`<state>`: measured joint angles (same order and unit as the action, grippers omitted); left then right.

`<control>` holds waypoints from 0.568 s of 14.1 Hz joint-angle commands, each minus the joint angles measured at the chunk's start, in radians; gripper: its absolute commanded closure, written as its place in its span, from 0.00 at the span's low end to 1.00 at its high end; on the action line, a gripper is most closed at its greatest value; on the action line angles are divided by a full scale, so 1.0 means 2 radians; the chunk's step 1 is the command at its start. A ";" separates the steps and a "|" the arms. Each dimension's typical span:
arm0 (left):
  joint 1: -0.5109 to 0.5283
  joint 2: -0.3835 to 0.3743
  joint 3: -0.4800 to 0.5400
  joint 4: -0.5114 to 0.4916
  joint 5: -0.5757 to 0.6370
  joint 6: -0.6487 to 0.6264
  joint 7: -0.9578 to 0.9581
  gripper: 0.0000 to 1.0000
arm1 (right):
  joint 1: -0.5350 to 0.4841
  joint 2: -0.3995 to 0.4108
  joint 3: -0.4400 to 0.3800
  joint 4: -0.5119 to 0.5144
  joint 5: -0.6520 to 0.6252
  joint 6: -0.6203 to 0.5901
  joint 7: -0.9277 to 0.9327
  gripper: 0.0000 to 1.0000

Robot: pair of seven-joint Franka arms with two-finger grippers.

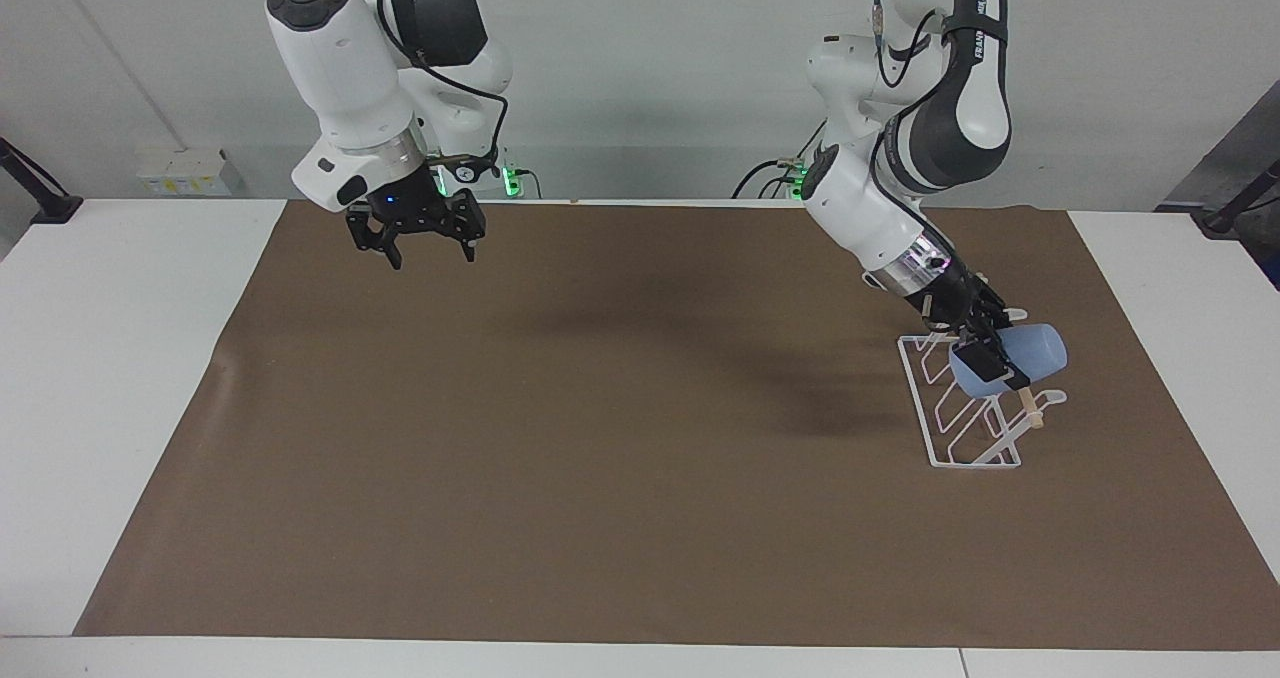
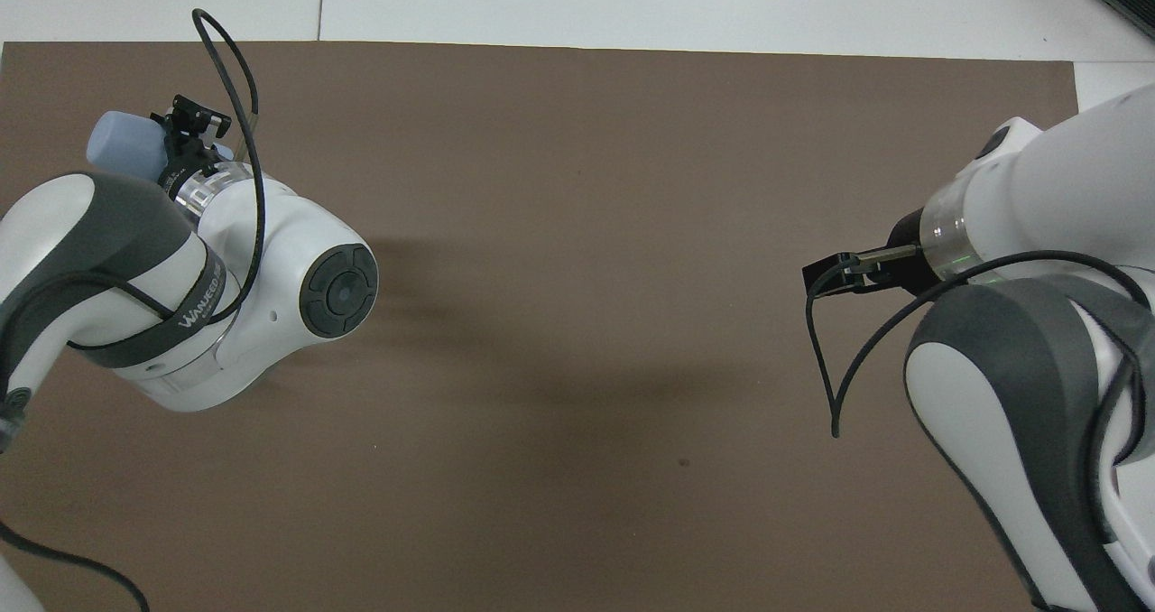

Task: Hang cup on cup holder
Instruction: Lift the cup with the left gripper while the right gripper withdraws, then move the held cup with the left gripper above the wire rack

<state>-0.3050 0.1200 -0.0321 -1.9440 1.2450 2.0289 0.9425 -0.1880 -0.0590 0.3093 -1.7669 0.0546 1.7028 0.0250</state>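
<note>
- My left gripper (image 1: 985, 358) is clamped on the light-blue cup (image 1: 1020, 356), which lies tilted on its side over the white wire cup holder (image 1: 968, 398), close to the wooden dowel (image 1: 1030, 408).
- I cannot tell if the cup already sits on a prong.
- In the facing view the holder stands at about 3 o'clock on the brown mat (image 1: 620, 438), toward the left arm's end.
- My right gripper (image 1: 420, 243) waits in the air, fingers spread and holding nothing, over the mat's edge near the robots, at about 10 o'clock.

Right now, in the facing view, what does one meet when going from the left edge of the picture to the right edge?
Right arm's tool, open, up over the brown mat → left arm's tool, shut on the cup, at the cup holder. The cup and the cup holder overlap, so no order is given between them.
</note>
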 commanded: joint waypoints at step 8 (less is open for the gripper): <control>0.009 -0.007 -0.002 -0.018 0.011 0.016 -0.016 1.00 | -0.017 -0.061 -0.017 -0.071 -0.008 -0.042 -0.023 0.00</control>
<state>-0.2993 0.1201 -0.0329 -1.9536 1.2452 2.0302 0.9388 -0.1956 -0.1125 0.2680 -1.8109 0.0544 1.5976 0.0016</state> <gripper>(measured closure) 0.203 0.000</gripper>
